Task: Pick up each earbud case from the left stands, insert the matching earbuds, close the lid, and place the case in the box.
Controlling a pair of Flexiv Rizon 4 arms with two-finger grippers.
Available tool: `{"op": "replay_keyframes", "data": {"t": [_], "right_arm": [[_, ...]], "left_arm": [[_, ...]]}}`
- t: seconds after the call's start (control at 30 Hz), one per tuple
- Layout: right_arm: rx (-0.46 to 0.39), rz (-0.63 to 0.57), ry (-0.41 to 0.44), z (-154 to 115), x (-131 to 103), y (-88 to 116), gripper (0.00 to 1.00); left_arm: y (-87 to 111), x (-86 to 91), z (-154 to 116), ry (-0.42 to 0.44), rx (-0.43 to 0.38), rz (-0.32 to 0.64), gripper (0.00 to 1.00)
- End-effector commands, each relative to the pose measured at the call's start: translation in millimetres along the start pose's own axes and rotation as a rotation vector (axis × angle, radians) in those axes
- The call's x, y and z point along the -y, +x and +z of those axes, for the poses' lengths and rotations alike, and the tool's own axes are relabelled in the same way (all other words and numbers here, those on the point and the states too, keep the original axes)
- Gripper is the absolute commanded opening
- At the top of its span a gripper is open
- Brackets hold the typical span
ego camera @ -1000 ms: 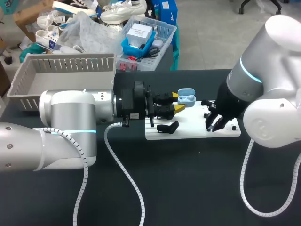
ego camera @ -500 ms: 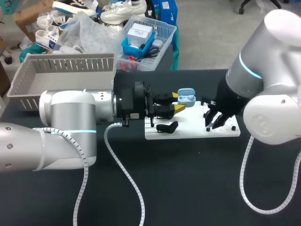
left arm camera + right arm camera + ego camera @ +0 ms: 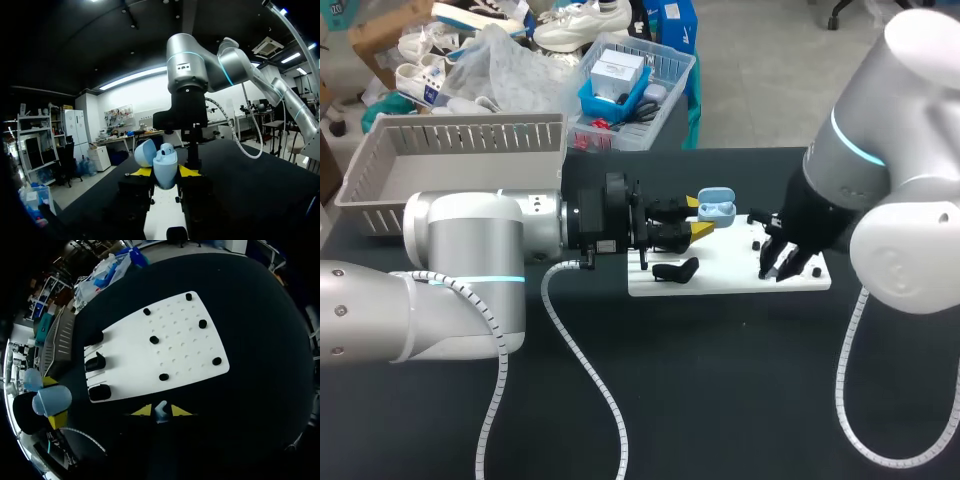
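- While the left hand holds the pale-blue earbud case at the 12 o'clock edge of the white board, the head view puts the right hand low over the board's 4 o'clock end, among the black pegs.
- Black stands sit along the board's 9 o'clock edge. The grey box is at the 10 o'clock corner of the table.
- Left wrist view: both yellow tips clamp the case from two sides, and its lid is swung open. One pale bud looks seated in a well, though I cannot be sure.
- Right wrist view: the right hand's tips are pinched on a small pale earbud, just off the board's near edge. The case is well apart from it, off to one side near the stands.
- Step, as I judge it: earbud insertion, with the bud picked and not yet delivered.
- Next move calls for carrying the bud across to the open case, lining it up with the free well and seating it gently. Lid and box come after.
- Writing: none legible on the case, board or box.
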State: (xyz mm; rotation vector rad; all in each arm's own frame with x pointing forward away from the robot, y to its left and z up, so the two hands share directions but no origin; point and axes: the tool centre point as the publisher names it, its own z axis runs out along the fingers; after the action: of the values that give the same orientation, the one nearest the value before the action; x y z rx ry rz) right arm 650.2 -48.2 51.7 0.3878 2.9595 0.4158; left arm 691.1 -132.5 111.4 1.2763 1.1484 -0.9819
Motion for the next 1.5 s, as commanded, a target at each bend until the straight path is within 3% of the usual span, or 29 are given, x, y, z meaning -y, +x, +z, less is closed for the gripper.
{"op": "replay_keyframes", "data": {"t": [0.03,0.67,0.9,1.27,1.5], "right_arm": [[0.025,0.003,-0.012,-8,4,14,0.0],[-0.002,-0.313,0.101,-63,-26,62,0.0],[-0.051,-0.456,0.157,-78,-47,62,0.0],[-0.1,-0.607,0.086,-107,-81,51,0.0],[-0.092,-0.641,0.088,-121,-101,36,0.0]], "left_arm": [[0.5,0.3,0,-0.003,0.002,0.002,0.0],[0.5,0.3,0,-0.003,0.002,0.002,0.0],[0.5,0.3,0,-0.003,0.002,0.002,0.0],[0.5,0.3,0,-0.003,0.002,0.002,0.0],[0.5,0.3,0,-0.003,0.002,0.002,0.0]]}}
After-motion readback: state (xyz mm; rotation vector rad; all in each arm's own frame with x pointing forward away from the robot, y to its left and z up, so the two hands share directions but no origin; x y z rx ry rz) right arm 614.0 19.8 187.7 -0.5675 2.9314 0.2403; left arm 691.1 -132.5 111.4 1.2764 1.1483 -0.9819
